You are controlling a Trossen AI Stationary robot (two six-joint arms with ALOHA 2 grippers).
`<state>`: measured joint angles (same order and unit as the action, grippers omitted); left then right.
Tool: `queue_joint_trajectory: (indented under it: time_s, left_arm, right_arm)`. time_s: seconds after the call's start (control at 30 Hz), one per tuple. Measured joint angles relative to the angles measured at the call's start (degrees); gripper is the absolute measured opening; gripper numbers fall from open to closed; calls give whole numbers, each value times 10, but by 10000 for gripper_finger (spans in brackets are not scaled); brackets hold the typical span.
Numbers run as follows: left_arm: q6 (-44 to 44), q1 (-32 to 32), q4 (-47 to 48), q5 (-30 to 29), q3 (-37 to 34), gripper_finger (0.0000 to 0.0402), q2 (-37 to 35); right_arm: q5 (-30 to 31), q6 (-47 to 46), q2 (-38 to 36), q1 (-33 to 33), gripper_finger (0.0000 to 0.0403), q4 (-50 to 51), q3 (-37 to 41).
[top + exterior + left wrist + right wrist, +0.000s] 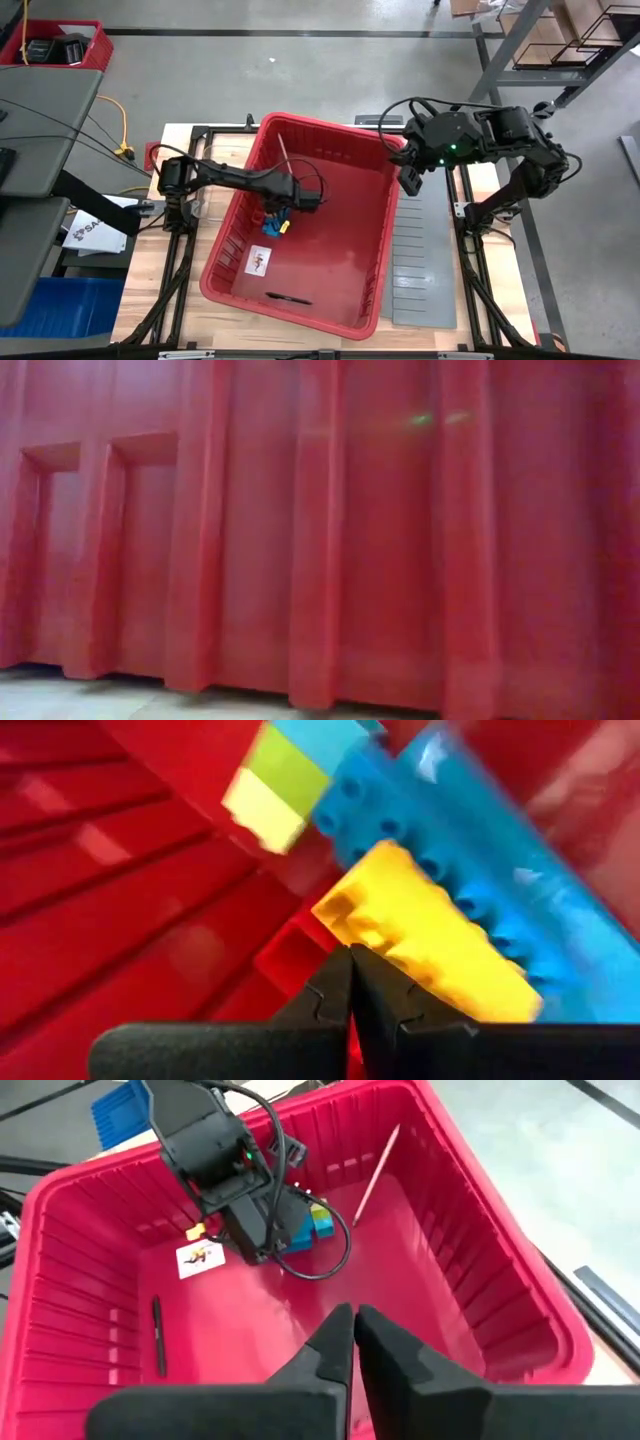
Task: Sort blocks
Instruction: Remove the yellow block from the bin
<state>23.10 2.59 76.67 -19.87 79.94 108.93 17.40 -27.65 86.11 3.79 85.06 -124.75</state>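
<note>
So the left end effector (350, 982) is down inside the bin (240, 215), fingers pinched fully together with nothing between them. Nearest to its tips there's a yellow block (425, 942), sitting just off to one side, and I can't tell if it's touching. Past that is a blue block (470, 860) and a lime one (285, 765). From above, that little cluster (277, 227) is at about 9 o'clock of the bin floor. Looks like a missed grab to me. I'd reopen, shift over so the yellow block is squarely between the fingers, then pinch across its flat sides. Farther off, the right end effector (352, 1325) is also clenched empty, hovering over the bin's rim at 2 o'clock.
</note>
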Motion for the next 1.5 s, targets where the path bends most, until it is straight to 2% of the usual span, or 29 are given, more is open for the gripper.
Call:
queue_joint_trajectory:
  time_s: [0.1, 0.23, 0.37, 0.53, 0.7, 0.83, 0.93, 1.03, 1.2, 1.37, 1.5]
  left_arm:
    - [21, 1, -18, 12, -28, 0, -1]
    - [38, -1, -72, 60, -42, 0, -4]
    - [56, -13, -98, 88, -8, 0, -1]
    - [16, -15, -88, 68, 68, 0, -5]
    - [17, -17, -69, 93, 94, 14, -4]
    - [68, -17, -69, 152, 73, 59, -4]
    - [107, -19, -75, 148, 63, 108, -4]
    - [140, -17, -88, 138, 61, 159, -4]
    - [192, -3, -125, 175, 61, 232, -4]
    - [228, -3, -137, 178, 61, 275, -4]
    - [247, -3, -139, 179, 61, 285, 9]
  right_arm:
    - [-4, -3, 0, 0, 2, 0, 0]
    - [-5, 6, 0, 0, 6, 0, 0]
    - [-5, 5, 0, 0, 1, 0, 0]
    - [-5, 6, 0, 0, 2, -7, 0]
    - [-5, 3, 0, 0, 2, -10, 0]
    - [-3, -8, 0, 0, 6, -9, 0]
    - [19, -6, 0, 0, 21, -9, 0]
    - [28, -5, 0, 0, 48, -9, 0]
    - [28, -8, 0, 0, 109, -9, 0]
    - [28, -8, 0, 0, 168, -8, 0]
    - [28, -7, 0, 0, 185, -2, 0]
